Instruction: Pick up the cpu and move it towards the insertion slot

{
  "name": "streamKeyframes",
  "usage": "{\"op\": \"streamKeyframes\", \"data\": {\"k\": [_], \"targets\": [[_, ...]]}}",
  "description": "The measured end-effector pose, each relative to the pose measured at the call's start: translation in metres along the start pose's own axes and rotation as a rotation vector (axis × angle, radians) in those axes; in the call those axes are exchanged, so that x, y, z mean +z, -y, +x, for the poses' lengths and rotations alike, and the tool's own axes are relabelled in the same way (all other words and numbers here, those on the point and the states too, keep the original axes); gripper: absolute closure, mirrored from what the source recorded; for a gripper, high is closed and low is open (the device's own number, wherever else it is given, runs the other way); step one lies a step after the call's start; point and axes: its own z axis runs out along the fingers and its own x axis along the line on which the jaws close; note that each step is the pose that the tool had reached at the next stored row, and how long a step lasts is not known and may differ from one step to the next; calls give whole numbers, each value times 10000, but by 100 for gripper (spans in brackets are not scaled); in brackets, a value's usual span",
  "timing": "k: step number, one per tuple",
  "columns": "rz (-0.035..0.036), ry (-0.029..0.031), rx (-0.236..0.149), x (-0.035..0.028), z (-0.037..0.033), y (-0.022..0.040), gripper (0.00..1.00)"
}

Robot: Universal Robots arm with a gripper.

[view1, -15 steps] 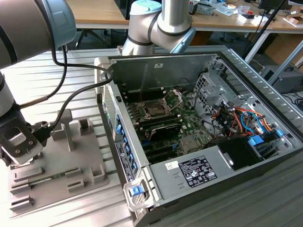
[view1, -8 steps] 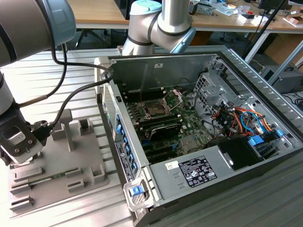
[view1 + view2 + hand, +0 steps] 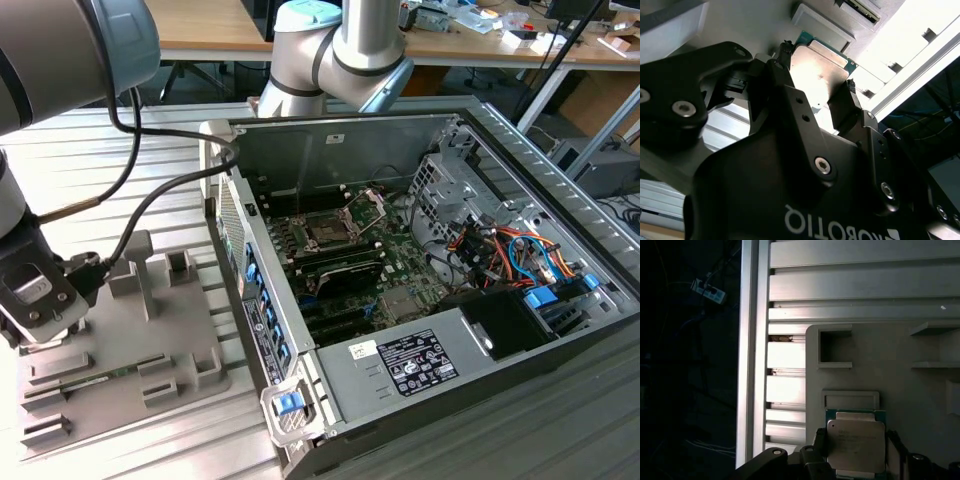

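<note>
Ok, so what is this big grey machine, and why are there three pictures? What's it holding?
The grey tube thing is a robot arm. One picture comes from a camera standing off to the side, so it sees the whole scene. The other two come from little cameras riding near the arm's wrist, looking past its black gripper, which works like a hand with two fingers. On the metal table lies a grey holder tray, and beside it an open computer case. The fingers press on two opposite edges of the cpu, a thin square chip with a shiny top, right at the tray. Inside the case is the insertion slot, a square socket. The cpu is not there yet.
</note>
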Motion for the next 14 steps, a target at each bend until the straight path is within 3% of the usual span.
{"op": "streamKeyframes", "data": {"k": [14], "targets": [[0, 1, 0, -48, 0, -1, 45]]}}
